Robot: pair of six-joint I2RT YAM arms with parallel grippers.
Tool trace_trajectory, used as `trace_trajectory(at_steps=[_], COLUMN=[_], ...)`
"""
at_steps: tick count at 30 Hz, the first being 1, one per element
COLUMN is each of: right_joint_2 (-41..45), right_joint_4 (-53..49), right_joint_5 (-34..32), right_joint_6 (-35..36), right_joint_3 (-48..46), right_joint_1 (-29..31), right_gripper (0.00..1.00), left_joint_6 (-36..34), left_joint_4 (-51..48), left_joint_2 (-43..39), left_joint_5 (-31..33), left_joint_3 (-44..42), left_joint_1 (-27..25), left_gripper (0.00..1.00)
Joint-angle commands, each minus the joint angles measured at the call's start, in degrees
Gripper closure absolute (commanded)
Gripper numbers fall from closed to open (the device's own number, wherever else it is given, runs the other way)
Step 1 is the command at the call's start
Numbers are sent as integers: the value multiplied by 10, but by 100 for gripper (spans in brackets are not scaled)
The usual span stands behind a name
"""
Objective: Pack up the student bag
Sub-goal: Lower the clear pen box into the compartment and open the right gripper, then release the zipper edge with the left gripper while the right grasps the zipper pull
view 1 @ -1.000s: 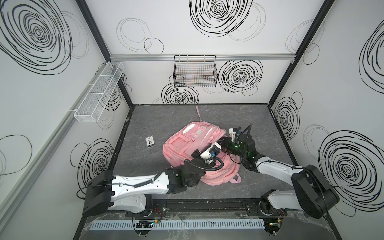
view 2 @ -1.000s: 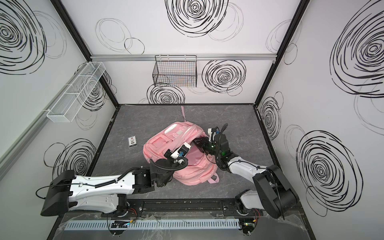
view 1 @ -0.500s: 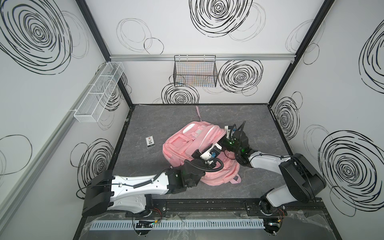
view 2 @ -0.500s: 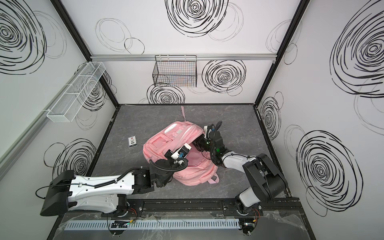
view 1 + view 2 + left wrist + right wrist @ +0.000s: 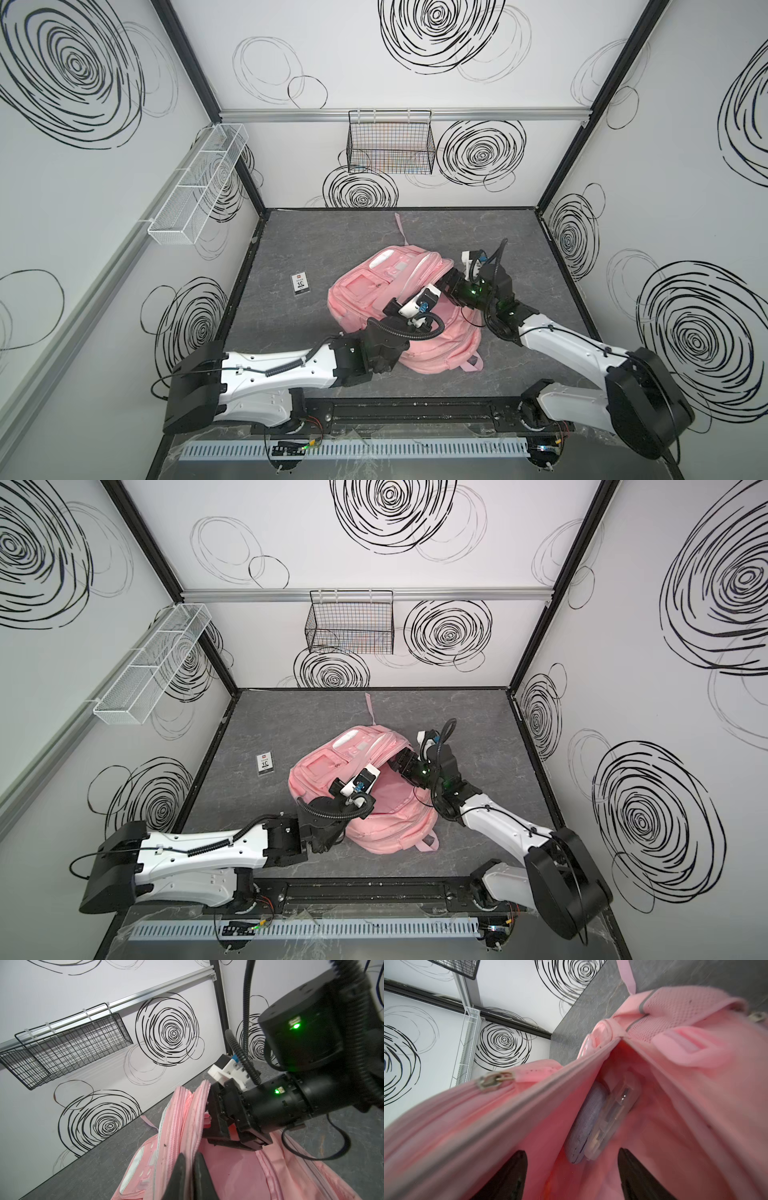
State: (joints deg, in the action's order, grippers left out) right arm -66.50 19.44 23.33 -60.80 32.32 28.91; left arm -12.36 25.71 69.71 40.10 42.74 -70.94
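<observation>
The pink student bag (image 5: 365, 286) (image 5: 324, 766) lies in the middle of the grey table, its main compartment unzipped and gaping. My left gripper (image 5: 190, 1155) is shut on the zippered rim of the opening and holds that edge up. My right gripper (image 5: 572, 1152) (image 5: 446, 281) is open, its fingers just inside the mouth of the bag (image 5: 695, 1105) with nothing between them. Deeper in the compartment lie a flat grey-purple pouch (image 5: 583, 1124) and a clear plastic case (image 5: 610, 1113), side by side and free of the fingers.
A small black-and-white card (image 5: 300, 283) lies on the table left of the bag. A pink strap (image 5: 401, 226) trails toward the back wall. A black wire basket (image 5: 390, 143) hangs on the back wall and a white mesh shelf (image 5: 199, 187) on the left wall.
My right gripper has gone from nearly shut to open at the bag's mouth, and its arm pushed in, then swung back out. The left gripper has kept its hold unchanged.
</observation>
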Motion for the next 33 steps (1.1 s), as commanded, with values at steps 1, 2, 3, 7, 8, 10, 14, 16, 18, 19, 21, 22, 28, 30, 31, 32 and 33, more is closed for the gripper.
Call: trace_trajectory(at_steps=[1,2,3,7,8,10,14,16,18,19,21,22,28,30,31,32,33], right_joint_2=[71,97,122,230,257,300,357,368,370,369,365,361,329,309,290,273,248], right_joint_4=[-90,-97,-102,-141,-157,-180,-248,-287,-320,-337,-357,-364,-386,-386,-389,-392,-396], right_joint_5=[-67,-84,-98,-155,-168,-178,-179,-191,-210,-223,-249,-262,-340,-379,-398,-410,-422], right_joint_6=[77,92,103,139,145,151,152,147,140,136,129,127,71,41,22,8,-6], right_joint_3=[-23,-36,-50,-89,-94,-101,-82,-65,-48,-40,-29,-26,-3,2,8,13,23], right_joint_1=[-2,-3,-3,-4,-2,3,28,59,99,121,167,194,348,411,443,470,497], right_gripper=[31,33,36,62,68,74,74,71,67,66,64,64,63,62,62,61,61], left_joint_6=[41,51,59,94,105,131,177,189,199,204,210,212,217,218,218,219,221], left_joint_4=[50,45,43,26,21,12,-22,-26,-23,-22,-28,-36,-112,-139,-153,-166,-178], left_joint_2=[-28,-25,-22,-8,-5,-1,7,0,-16,-26,-46,-58,-150,-186,-206,-223,-244], left_joint_5=[-28,-31,-33,-47,-58,-87,-159,-172,-176,-177,-179,-176,-108,-76,-63,-56,-51], left_joint_3=[31,31,31,32,32,32,38,33,21,16,7,3,-25,-39,-46,-52,-60], left_joint_1=[12,15,18,26,28,33,46,47,48,51,58,62,96,111,120,129,140], left_gripper=[100,100,100,100,100,100,66,53,44,43,41,41,40,40,40,40,40])
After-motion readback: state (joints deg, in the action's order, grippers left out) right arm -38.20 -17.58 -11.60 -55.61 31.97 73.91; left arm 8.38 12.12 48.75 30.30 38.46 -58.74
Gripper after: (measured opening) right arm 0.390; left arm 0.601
